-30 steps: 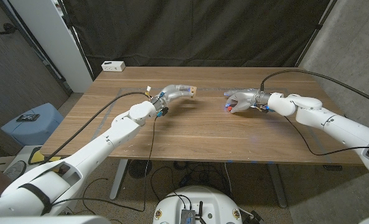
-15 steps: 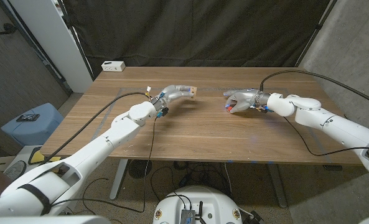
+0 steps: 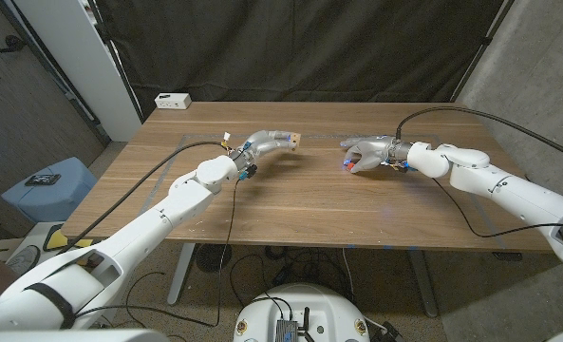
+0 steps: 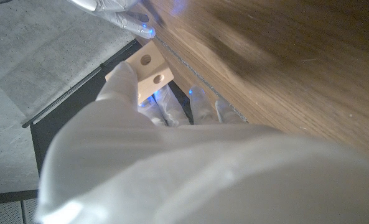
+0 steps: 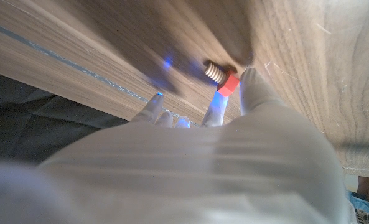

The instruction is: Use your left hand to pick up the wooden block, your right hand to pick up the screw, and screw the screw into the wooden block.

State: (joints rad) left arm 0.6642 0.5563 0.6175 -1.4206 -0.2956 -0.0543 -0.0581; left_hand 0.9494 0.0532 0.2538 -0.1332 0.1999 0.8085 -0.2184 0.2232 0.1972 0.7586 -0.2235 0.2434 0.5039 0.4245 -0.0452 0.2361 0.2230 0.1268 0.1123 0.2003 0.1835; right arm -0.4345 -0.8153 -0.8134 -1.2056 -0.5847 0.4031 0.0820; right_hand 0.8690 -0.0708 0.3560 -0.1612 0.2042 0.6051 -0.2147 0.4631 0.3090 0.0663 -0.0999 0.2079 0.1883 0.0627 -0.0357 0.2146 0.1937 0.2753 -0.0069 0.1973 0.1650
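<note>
Black curtains hang behind the wooden table (image 3: pixel 309 204), and both white arms reach out over its far half from the near corners. On the robot's left side, the left hand (image 3: pixel 265 144) is raised a little above the tabletop with the wooden block (image 3: pixel 293 141) pinched at its fingertips; the block is a small pale piece, and in the left wrist view it (image 4: pixel 148 67) shows two round holes on its faces, gripped between the thumb and the fingers (image 4: pixel 165 107) beneath it. Across a gap of bare wood, the right hand (image 3: pixel 368 153) sits close over the table, well apart from the left one, with a bit of red showing at its fingertips. From the right wrist camera that red bit turns out to be the head of the screw (image 5: pixel 223 77), with its threaded shank sticking out toward the tabletop; the screw is clasped between the thumb and a finger of the right hand (image 5: pixel 234 143), and the other fingers glow faintly blue at the tips. Block and screw are not touching. A small white box (image 3: pixel 173 100) lies at the far left corner of the table, and dark cables trail from both wrists. Down on the floor to the left stands a light blue stool (image 3: pixel 44 190) with a dark object on top.
</note>
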